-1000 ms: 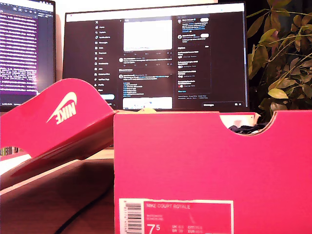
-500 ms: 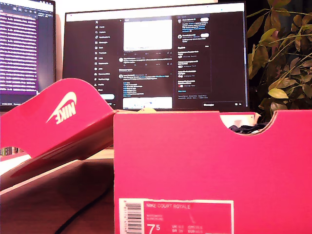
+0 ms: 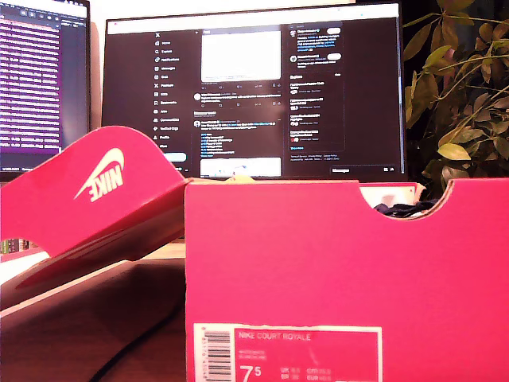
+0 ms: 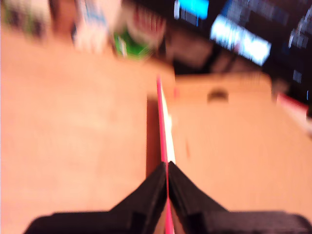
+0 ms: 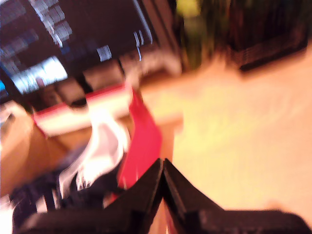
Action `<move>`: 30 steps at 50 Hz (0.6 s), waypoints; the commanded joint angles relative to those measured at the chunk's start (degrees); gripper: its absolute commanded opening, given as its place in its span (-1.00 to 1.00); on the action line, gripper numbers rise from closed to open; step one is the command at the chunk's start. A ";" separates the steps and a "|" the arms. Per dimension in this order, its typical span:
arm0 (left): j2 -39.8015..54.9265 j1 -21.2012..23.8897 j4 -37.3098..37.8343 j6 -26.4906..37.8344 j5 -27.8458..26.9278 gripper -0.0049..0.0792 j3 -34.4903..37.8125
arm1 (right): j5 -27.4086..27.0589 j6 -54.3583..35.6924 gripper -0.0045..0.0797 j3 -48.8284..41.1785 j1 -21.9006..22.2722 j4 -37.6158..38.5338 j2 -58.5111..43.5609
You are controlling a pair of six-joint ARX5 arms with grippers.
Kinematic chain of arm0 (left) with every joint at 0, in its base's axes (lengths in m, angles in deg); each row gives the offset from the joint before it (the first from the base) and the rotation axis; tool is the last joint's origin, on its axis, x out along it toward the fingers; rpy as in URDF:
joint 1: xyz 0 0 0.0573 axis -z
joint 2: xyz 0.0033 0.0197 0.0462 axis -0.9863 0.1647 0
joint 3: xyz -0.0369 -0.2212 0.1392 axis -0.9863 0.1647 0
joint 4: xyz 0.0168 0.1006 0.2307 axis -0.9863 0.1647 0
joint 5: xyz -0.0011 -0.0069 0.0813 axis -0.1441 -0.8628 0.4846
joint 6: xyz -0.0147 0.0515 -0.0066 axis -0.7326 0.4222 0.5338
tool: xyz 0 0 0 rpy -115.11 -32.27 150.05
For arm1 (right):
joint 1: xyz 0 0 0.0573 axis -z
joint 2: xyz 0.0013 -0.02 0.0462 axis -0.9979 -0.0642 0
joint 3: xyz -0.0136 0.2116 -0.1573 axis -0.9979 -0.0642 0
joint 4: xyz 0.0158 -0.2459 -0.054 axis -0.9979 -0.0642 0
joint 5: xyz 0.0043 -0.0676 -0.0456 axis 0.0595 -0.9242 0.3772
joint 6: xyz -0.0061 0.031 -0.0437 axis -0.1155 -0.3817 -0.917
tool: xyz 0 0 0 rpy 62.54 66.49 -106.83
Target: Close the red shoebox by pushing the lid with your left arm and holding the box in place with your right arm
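Note:
The red shoebox fills the exterior view's right, its end label facing the camera. Its lid, with a white logo, is tilted open toward the exterior view's left. A dark shoe shows through the notch in the box. No gripper appears in the exterior view. In the blurred first wrist view my first gripper is shut on the lid's thin red edge, with brown cardboard on both sides. In the second wrist view my second gripper is shut on the red box wall, beside a dark shoe and white paper.
A large monitor stands behind the box, and another monitor is at the exterior view's left. A leafy plant rises at the exterior view's right. The wooden tabletop shows under the lid.
The box and the lid stand as they did; only the text on the monitors differs.

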State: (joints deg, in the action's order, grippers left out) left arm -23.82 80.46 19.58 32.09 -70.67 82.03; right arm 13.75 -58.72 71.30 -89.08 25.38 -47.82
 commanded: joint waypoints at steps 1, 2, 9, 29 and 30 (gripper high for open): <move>2.73 -0.35 -0.39 -0.22 -1.05 -0.93 -0.33 | 1.42 0.46 -0.92 0.96 -0.15 0.24 -3.56; 3.72 -0.42 -0.39 -0.24 -1.42 -0.93 -0.48 | 1.88 0.46 -0.92 1.03 -0.15 0.26 -4.68; 10.51 -1.01 -0.52 -0.31 -2.80 -0.93 -2.25 | 6.29 0.39 -0.92 1.70 -0.15 3.13 -12.26; 35.89 -5.57 -8.59 2.40 -10.80 -0.93 -6.32 | 17.49 -0.11 -0.92 2.12 -0.15 13.55 -30.62; 37.20 -5.81 -9.25 2.64 -11.30 -0.93 -6.49 | 17.90 -0.11 -0.92 2.12 -0.15 13.81 -31.28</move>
State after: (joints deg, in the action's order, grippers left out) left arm 10.91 75.35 11.76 33.21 -81.10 75.71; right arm 30.76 -58.72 73.04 -89.08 37.95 -78.29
